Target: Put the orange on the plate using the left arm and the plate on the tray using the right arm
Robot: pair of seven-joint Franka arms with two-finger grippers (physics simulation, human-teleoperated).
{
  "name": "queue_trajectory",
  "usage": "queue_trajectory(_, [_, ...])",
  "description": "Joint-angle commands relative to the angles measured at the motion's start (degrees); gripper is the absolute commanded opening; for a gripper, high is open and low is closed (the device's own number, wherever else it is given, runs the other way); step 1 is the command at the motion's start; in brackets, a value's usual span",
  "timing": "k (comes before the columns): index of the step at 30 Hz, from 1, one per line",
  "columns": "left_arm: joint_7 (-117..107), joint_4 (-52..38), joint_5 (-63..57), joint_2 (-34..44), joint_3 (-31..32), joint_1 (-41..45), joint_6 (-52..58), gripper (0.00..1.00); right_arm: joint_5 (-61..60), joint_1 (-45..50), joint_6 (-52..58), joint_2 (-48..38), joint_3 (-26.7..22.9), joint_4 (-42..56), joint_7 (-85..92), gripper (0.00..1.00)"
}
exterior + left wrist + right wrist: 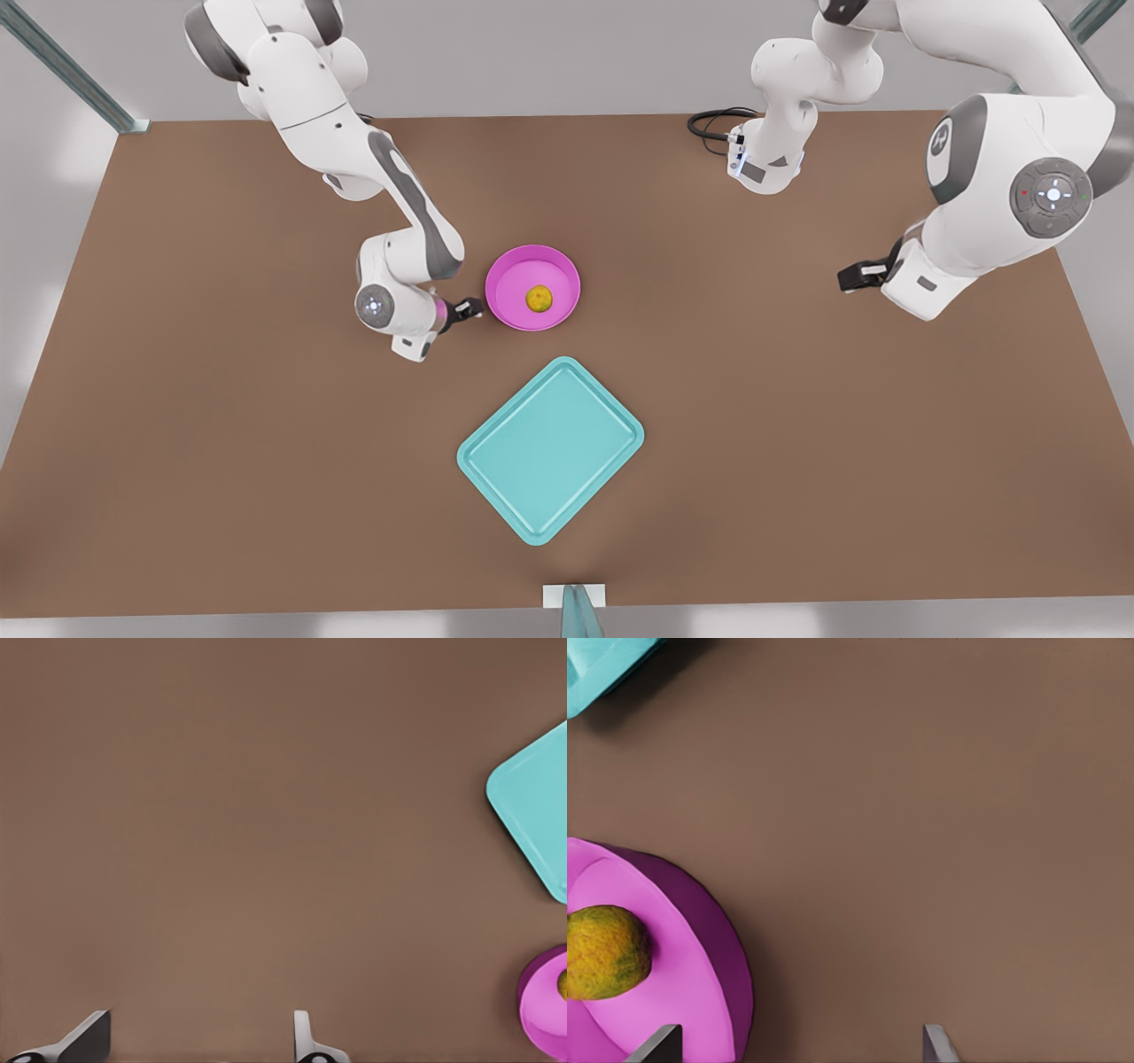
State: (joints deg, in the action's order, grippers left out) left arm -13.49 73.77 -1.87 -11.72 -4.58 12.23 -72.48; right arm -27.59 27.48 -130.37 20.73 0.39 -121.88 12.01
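While no writing is readable anywhere, the matte brown desk (221, 425) is plain and flat. Teal tray (550, 450): rounded rectangle, low rim, well clear of both grippers. Magenta plate (532, 287): round, raised rim, just beside the right gripper (469, 309), whose fingers (939, 1047) are spread, one over the rim, gripping nothing. Bumpy yellow-green orange (539, 299) sits on the plate. Left gripper (852, 277) waits far off, fingers (306, 1041) apart, empty.

Whole brown tabletop (221, 425) seen from high overhead in the front view, both wrist views aimed steeply down near the surface, round magenta-pink shallow plate (532, 288) (545, 1005) (682, 974) and teal rectangular tray (550, 449) (532, 806) (598, 665) shared by all three.
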Motion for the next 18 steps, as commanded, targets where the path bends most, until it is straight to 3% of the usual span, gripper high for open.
queue_trajectory(1, [6.3,0.0,-0.1,-0.1,-0.1,0.0,0.4,1.0,-0.4,0.6,1.9,1.0,0.0,1.2,2.4,1.0])
queue_trajectory(18, [6.3,0.0,-0.2,-0.1,-0.1,0.0,0.5,1.0,-1.9,1.1,2.8,7.0,5.1,3.5,5.0,1.0])
